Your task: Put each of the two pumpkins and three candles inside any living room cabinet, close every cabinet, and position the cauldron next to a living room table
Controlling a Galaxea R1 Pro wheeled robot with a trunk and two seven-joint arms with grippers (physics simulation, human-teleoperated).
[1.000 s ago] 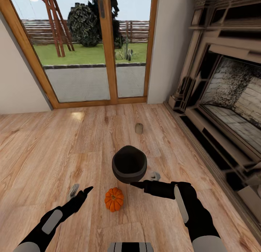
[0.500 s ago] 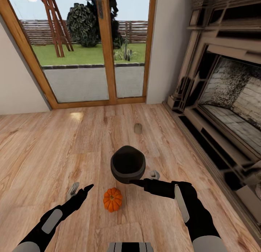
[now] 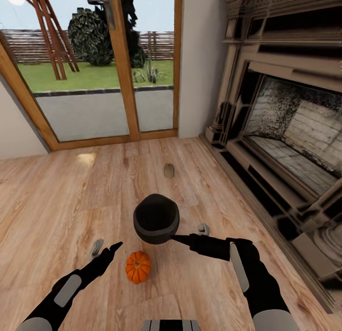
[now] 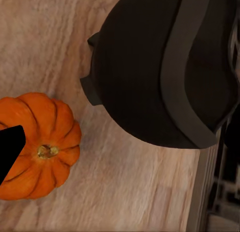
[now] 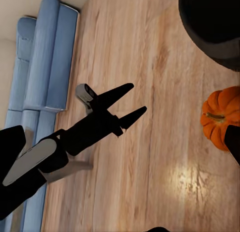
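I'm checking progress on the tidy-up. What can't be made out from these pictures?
- Cauldron inside: too dark in the head view to tell if anything is in it.
- Right gripper: its tips sit clear of the cauldron; open or shut is unclear.
- Pumpkin: cut by the right wrist view's edge.
- Candle: too small for detail.

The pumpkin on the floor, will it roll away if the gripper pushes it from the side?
Probably a little. The pumpkin is round and stands free on smooth wood floor, so a push may slide or roll it. Its squat shape and ribs would likely stop it soon. The cauldron is close behind, so it could bump there.
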